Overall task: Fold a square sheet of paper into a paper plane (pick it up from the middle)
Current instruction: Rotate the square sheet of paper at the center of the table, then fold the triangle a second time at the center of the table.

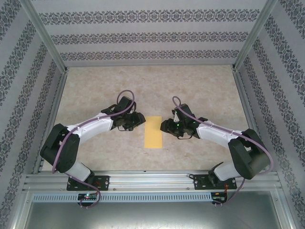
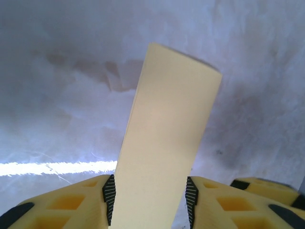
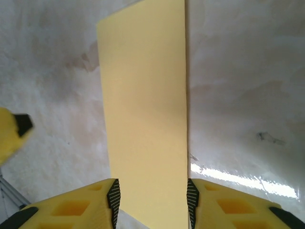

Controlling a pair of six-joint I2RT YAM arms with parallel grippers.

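You will find the sheet of paper [image 1: 153, 131] lying flat on the table [image 1: 95, 86] as a narrow yellow rectangle, its long sides running away from the arm bases. Its corners are square, and no pointed nose has been formed. The left gripper [image 1: 139, 119] sits just left of the sheet's far half, and the right gripper [image 1: 165, 126] sits just right of it, both low over the table and facing the sheet. Your left gripper [image 2: 149, 200] is released: its jaws stand apart, with the sheet [image 2: 167, 143] seen through the gap between them. The right gripper [image 3: 152, 200] is likewise released, its jaws spread with the sheet [image 3: 145, 119] seen between them. Neither is grasping the paper. From the right wrist, a yellow fingertip [image 3: 12, 131] shows beyond the sheet's far side.
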